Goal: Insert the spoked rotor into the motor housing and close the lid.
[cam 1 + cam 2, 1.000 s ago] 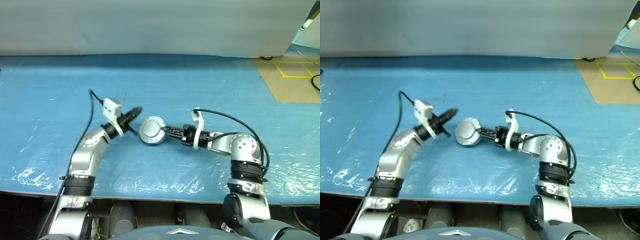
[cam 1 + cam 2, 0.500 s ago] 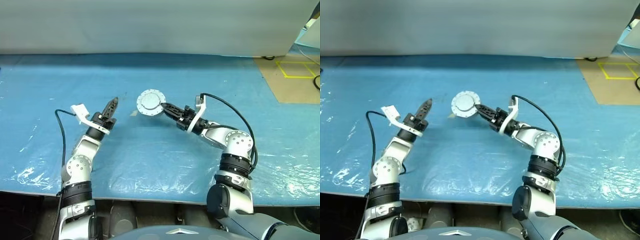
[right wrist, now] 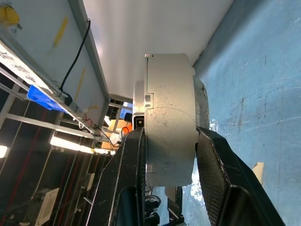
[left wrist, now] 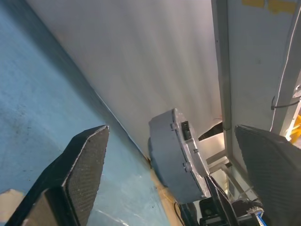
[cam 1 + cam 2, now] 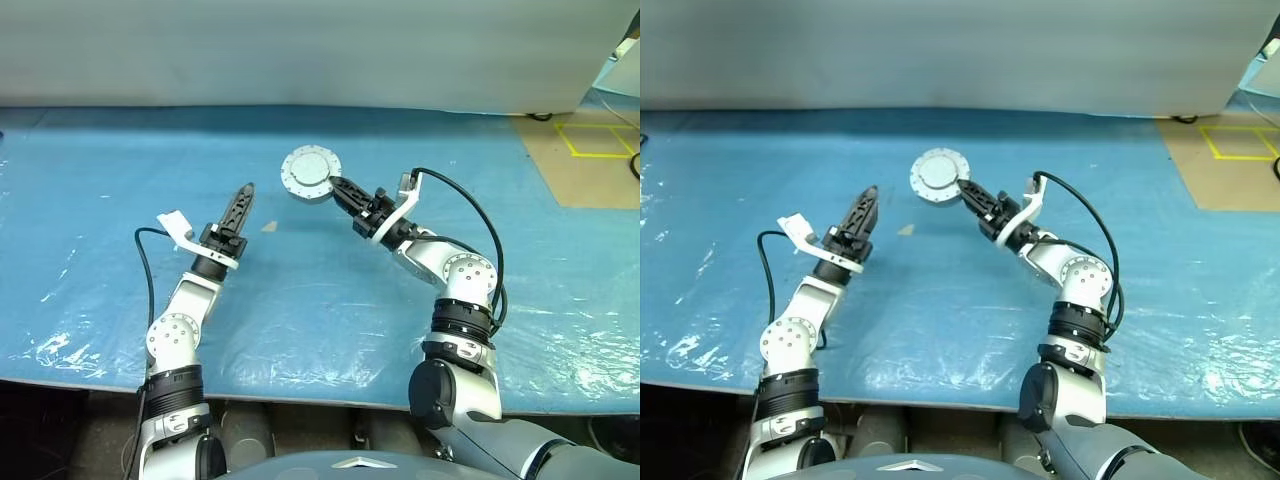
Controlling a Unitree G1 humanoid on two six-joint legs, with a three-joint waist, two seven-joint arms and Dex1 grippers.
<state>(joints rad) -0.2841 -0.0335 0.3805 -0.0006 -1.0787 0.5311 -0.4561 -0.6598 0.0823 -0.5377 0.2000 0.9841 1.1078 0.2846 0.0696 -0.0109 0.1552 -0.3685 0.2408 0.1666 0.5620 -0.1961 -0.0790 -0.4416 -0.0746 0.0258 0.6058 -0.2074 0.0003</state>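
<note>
My right gripper holds the motor housing up above the blue table, shut on its rim with one finger on each side. The lid lies closed flat on it, its round grey face with a ring of bolts turned toward me. No windings show. The spoked rotor is out of view. To the left, my left gripper points up and forward, apart from the housing. Its fingers stand wide open with nothing between them, and the housing shows beyond them.
A blue plastic sheet covers the table. A small tan scrap lies on it between the grippers. A pale wall runs along the far edge. Brown floor with yellow tape lies at the far right.
My left gripper has opened, rolled over and drawn away from the housing. My right gripper has lifted the housing up and farther from me.
</note>
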